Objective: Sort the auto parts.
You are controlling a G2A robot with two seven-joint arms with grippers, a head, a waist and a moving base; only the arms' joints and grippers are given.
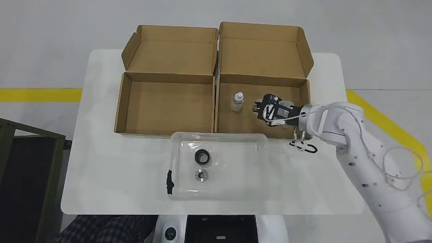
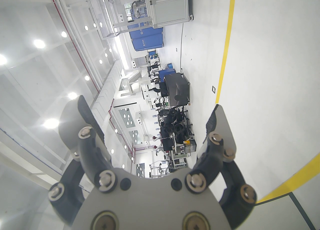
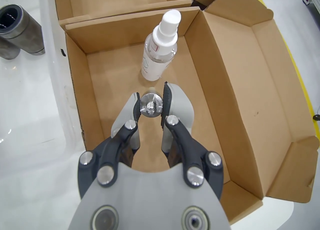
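Note:
My right gripper (image 3: 150,106) is shut on a small shiny round metal part (image 3: 150,107), held over the floor of the right cardboard box (image 1: 291,127). In the top view the right gripper (image 1: 264,110) hangs inside that box, close to a clear spray bottle (image 1: 237,100) with a white cap that stands upright there; the bottle (image 3: 160,48) is just beyond the fingertips. One dark and one silvery ring-shaped part (image 1: 202,156) (image 1: 202,174) lie in the clear plastic tray (image 1: 256,182). My left gripper (image 2: 150,116) is open, pointing off into the room with nothing between its fingers.
An open cardboard box (image 1: 135,118) sits left of the first one, both with lids folded back. A small black piece (image 1: 168,182) lies at the tray's left edge. A black hook-like item (image 1: 305,148) hangs from the right arm. Dark metal sleeves (image 3: 20,33) stand beside the box.

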